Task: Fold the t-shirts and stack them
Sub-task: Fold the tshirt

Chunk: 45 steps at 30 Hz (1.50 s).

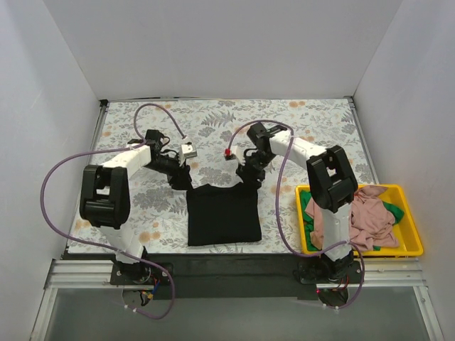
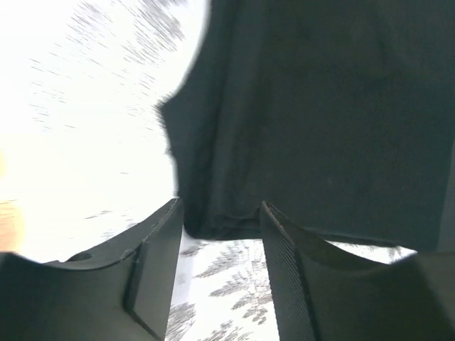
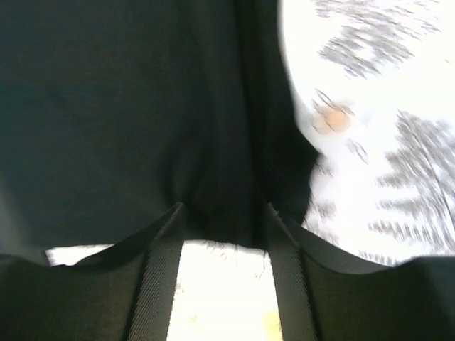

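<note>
The black t-shirt [image 1: 222, 213] lies folded into a rough square on the floral tablecloth near the front edge. My left gripper [image 1: 186, 182] is at its far left corner and my right gripper [image 1: 250, 182] is at its far right corner. In the left wrist view the jaws [image 2: 219, 210] stand open, with the black shirt's edge [image 2: 320, 106] just at the fingertips. In the right wrist view the jaws [image 3: 224, 210] also stand open, with the black cloth [image 3: 106, 106] bunched at the tips. The pink t-shirt [image 1: 359, 213] and the green t-shirt [image 1: 393, 211] lie crumpled in the bin.
The yellow bin [image 1: 411, 247] stands at the front right beside the right arm's base. The floral tablecloth [image 1: 135, 206] covers the table. White walls enclose the table on the left, back and right. Purple cables loop over both arms.
</note>
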Tool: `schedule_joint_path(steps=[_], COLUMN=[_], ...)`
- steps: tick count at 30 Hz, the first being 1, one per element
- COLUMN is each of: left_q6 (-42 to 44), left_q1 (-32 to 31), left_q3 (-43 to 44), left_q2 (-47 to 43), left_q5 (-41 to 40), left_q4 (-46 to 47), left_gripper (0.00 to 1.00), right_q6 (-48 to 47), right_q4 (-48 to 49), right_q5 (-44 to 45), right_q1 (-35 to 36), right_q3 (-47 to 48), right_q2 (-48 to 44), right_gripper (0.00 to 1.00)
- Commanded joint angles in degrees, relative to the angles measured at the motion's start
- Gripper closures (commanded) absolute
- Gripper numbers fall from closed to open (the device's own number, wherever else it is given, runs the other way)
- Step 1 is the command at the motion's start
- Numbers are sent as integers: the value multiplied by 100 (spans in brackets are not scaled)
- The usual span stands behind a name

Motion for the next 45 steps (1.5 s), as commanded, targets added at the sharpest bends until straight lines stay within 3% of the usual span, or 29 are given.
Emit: schedule_joint_path(steps=[1, 4, 7, 11, 14, 20, 29, 35, 45], left_q6=[-500, -1046, -1285, -1365, -1365, -1251, -1040, -891, -697], left_q1=[-24, -471, -998, -1369, -1589, -1950, -1994, -2055, -2152], left_q3=[12, 20, 12, 82, 126, 187, 38, -172, -911], left_q2=[-772, -826, -624, -237, -35, 264, 80, -289, -1115], left_q5=[511, 337, 4, -191, -244, -367, -429, -420, -806], left_q4=[768, 1419, 1868, 2193, 2396, 2405, 2317, 2291, 3142], left_gripper=[52, 52, 52, 52, 52, 55, 100, 100, 100], right_q6=[933, 1829, 2358, 2894, 3228, 3492, 3396, 3203, 2869], right_q4=[-325, -334, -290, -202, 78, 352, 414, 396, 379], right_q5=[-1161, -1777, -2138, -2500, -2562, -2518, -2676, -2940, -3028], right_q1=[-542, -921, -974, -922, -878, -737, -377, -113, -25], right_q3=[893, 1833, 2328, 2584, 2515, 2392, 2269, 2032, 1627], right_q2=[-134, 428, 956, 1501, 1642, 1827, 2011, 2257, 2618], right_gripper=[46, 55, 70, 84, 89, 93, 95, 98, 99])
